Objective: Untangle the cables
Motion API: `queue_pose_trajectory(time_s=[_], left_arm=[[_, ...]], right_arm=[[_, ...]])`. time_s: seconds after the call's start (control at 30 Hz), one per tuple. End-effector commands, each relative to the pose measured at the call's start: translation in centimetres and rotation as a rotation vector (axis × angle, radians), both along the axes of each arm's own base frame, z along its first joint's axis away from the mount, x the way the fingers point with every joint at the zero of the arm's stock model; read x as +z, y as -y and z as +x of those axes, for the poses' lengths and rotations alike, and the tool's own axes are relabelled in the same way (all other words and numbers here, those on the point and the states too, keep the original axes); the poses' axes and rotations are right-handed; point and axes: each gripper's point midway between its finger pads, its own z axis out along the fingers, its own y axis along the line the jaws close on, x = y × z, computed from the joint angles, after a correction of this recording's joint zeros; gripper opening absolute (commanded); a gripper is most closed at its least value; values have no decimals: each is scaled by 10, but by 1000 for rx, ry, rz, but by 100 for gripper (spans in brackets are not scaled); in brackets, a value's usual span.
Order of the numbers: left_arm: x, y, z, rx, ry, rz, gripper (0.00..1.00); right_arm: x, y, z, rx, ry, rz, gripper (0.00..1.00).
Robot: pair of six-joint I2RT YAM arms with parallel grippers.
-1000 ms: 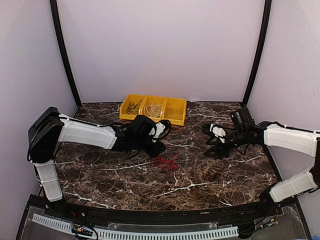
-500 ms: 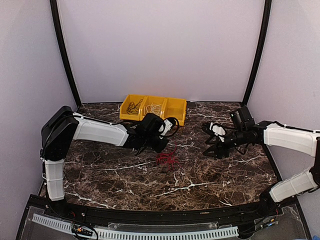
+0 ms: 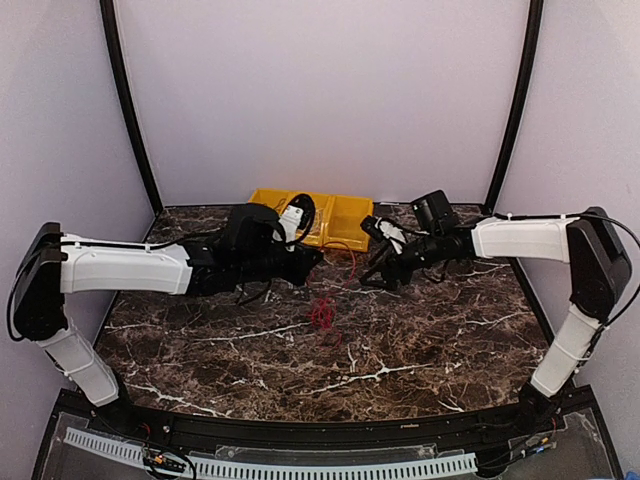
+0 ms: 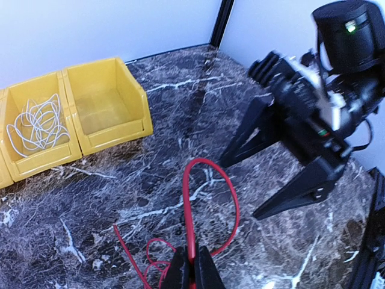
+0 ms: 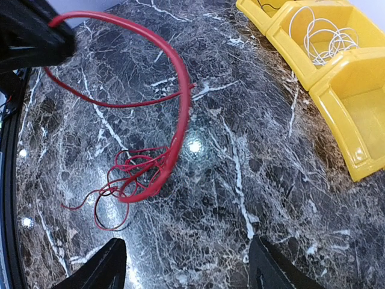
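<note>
Left claw (image 4: 191, 268), clenched on the thin red cable (image 4: 190, 211), holds its loop just ahead of the wide-open right claw (image 5: 192, 265), tangle trailing below.

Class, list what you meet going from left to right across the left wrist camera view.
First the coiled white cable, then the empty yellow plastic bin compartment, then the red cable loop, then the open black right hand.

No readable text or labels appear anywhere
</note>
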Motion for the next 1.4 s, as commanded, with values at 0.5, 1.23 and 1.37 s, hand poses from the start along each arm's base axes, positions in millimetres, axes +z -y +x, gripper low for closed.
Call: queue_pose_trajectory(time_s=[0.5, 1.23, 1.37], left_arm=[[142, -15, -50, -95, 32, -491, 0], [131, 1, 31, 186, 132, -366, 0], [130, 21, 48, 177, 155, -348, 0]], right_arm=[[16, -76, -24, 174, -125, 186, 67], [55, 92, -44, -101, 142, 54, 71], [52, 109, -73, -88, 134, 17, 72]])
